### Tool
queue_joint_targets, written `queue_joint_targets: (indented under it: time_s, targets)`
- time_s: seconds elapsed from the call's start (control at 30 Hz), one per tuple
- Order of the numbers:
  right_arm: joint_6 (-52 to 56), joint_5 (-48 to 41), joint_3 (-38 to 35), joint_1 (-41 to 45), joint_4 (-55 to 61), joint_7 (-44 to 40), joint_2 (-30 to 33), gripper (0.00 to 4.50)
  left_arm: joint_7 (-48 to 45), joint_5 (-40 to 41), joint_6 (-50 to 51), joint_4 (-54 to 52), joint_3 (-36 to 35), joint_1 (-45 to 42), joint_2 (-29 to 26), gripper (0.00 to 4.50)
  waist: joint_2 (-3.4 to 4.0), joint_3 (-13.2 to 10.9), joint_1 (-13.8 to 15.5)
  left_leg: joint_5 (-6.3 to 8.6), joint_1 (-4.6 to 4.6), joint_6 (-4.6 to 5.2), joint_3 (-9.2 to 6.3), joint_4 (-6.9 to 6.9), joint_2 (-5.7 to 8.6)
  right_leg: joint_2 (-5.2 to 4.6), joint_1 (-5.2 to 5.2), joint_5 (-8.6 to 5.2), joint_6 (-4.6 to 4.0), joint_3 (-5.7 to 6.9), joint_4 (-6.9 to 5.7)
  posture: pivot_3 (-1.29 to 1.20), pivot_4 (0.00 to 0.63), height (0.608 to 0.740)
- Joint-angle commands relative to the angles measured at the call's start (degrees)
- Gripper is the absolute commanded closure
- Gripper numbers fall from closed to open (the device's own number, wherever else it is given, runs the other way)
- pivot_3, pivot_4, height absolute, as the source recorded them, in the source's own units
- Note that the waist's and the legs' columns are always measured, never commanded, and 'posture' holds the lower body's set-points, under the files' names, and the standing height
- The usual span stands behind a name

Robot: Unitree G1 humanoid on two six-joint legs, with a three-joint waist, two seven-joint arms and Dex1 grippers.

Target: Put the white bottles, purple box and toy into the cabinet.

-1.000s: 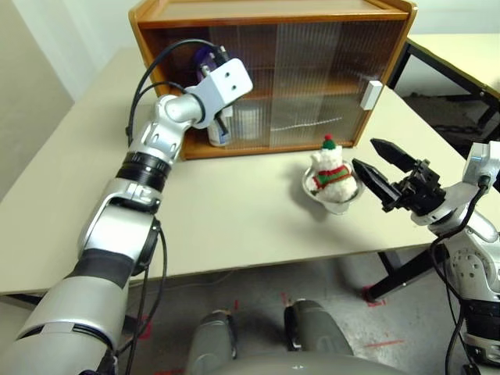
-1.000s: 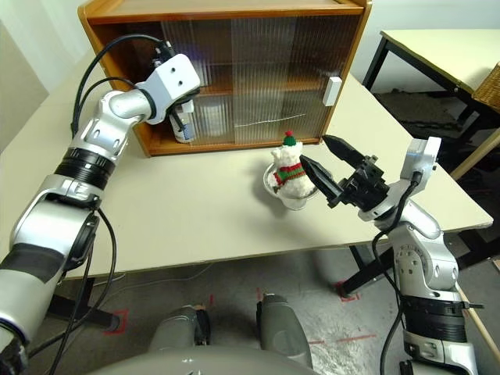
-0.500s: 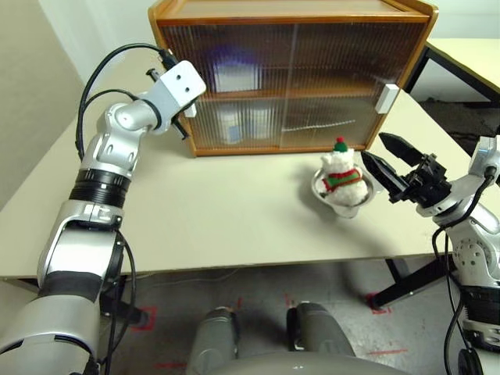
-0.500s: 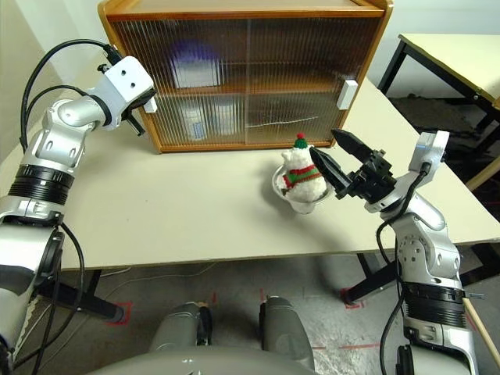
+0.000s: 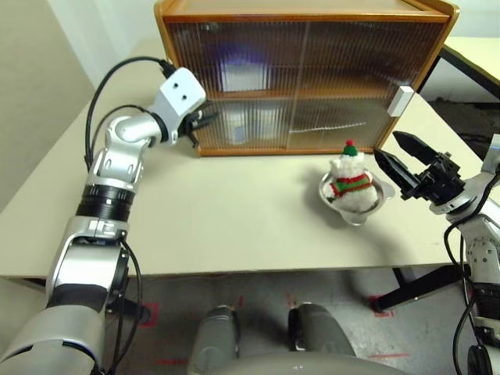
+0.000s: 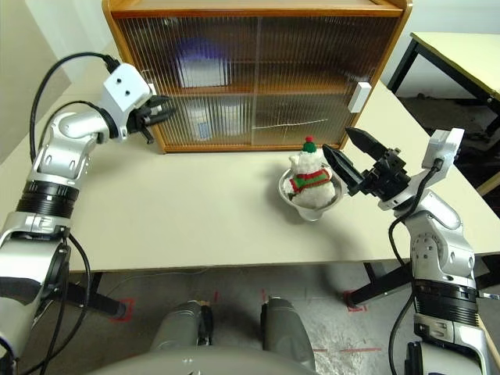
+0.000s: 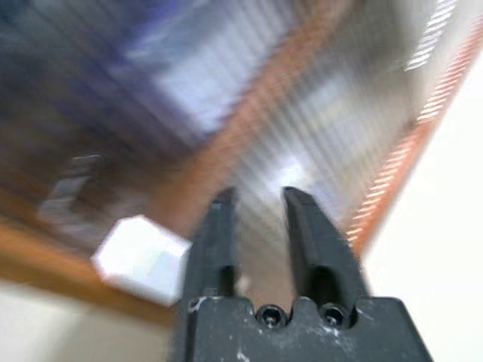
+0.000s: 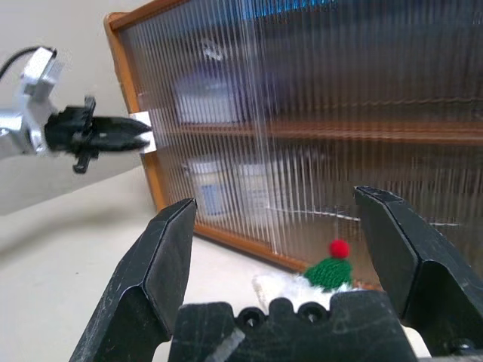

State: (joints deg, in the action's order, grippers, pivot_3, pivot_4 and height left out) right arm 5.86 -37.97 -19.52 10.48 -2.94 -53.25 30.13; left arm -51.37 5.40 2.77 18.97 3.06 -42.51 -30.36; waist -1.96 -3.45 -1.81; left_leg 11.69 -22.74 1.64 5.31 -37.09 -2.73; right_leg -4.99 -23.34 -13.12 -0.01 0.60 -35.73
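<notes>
Ribbed translucent doors now close the cabinet (image 5: 305, 78) fully; earlier its left side stood open with the left gripper (image 5: 205, 121) inside. That gripper is now outside, at the left white handle (image 7: 139, 258), fingers a narrow gap apart, empty. Behind the doors: purple box (image 5: 238, 72) above, white bottles (image 5: 250, 125) below. Right, near: toy (image 5: 349, 181) in metal bowl (image 5: 351, 211); right gripper (image 5: 397, 160) wide, just beside.

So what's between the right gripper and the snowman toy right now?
Nothing: in the left eye view the open right gripper sits just beside the toy, with only bare table below the short gap.
</notes>
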Motion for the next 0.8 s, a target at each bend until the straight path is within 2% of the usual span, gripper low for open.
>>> queue_joint_targets:
  time_s: [0.03,0.17,0.37,0.4,0.43,0.53,0.8]
  targets:
    - [0.1,0.7,-1.8,1.1,-2.2,0.6,1.6,0.0,-6.4,10.5,1.4,-6.1,-3.3,2.4,1.3,1.65,-0.04,0.0,-0.1,0.0,-0.02,0.0,0.04,-0.05,0.0,-0.01,0.01,-0.04,0.1,-0.04,0.0,0.03,0.0,0.74]
    - [-0.6,2.4,-3.0,2.6,-5.4,2.9,2.5,1.33,-11.5,20.6,8.9,-10.2,-6.1,6.4,1.8,0.08,-0.05,0.0,-0.3,0.0,-0.04,0.01,0.14,-0.04,0.07,0.02,0.01,0.23,0.87,-0.17,0.11,0.02,0.0,0.74]
    - [-1.9,5.7,-4.5,7.6,-12.5,8.3,3.8,3.68,-16.6,29.9,16.1,-14.1,-9.2,14.9,1.1,0.0,-0.04,0.0,-0.3,0.01,0.05,0.0,0.14,0.0,0.11,0.14,0.01,0.21,0.83,-0.15,0.1,0.04,0.0,0.74]
    - [-2.0,5.9,-4.7,8.4,-13.4,8.9,3.8,4.06,-16.7,30.2,15.8,-14.2,-9.4,15.4,1.3,0.0,-0.06,0.0,-0.2,0.01,0.06,0.0,0.14,0.0,0.11,0.14,0.01,0.17,0.75,-0.15,0.1,0.04,0.0,0.74]
    - [-1.9,6.1,-5.1,9.3,-14.2,10.3,3.5,4.42,-17.5,29.1,13.3,-14.5,-9.3,16.6,1.1,0.0,-0.08,0.0,-0.2,0.01,0.04,0.0,0.13,-0.03,0.11,0.14,0.01,-0.12,0.21,-0.15,0.11,0.05,0.0,0.74]
    - [-2.0,7.4,-4.9,10.4,-15.7,12.5,3.1,4.47,-18.8,27.6,9.8,-15.9,-8.6,18.8,0.8,0.0,-0.09,0.0,-0.1,0.01,0.08,-0.01,0.13,-0.04,0.08,0.09,0.08,-0.19,0.0,-0.18,0.1,0.06,0.0,0.74]
    - [-3.8,9.0,-6.4,11.4,-18.6,17.5,3.4,4.47,-16.2,28.7,10.1,-19.0,-8.2,21.2,2.8,0.0,-0.07,0.1,-0.4,0.01,0.08,0.0,0.22,-0.07,0.07,0.02,0.09,-0.15,0.07,-0.35,0.12,-0.02,0.0,0.74]
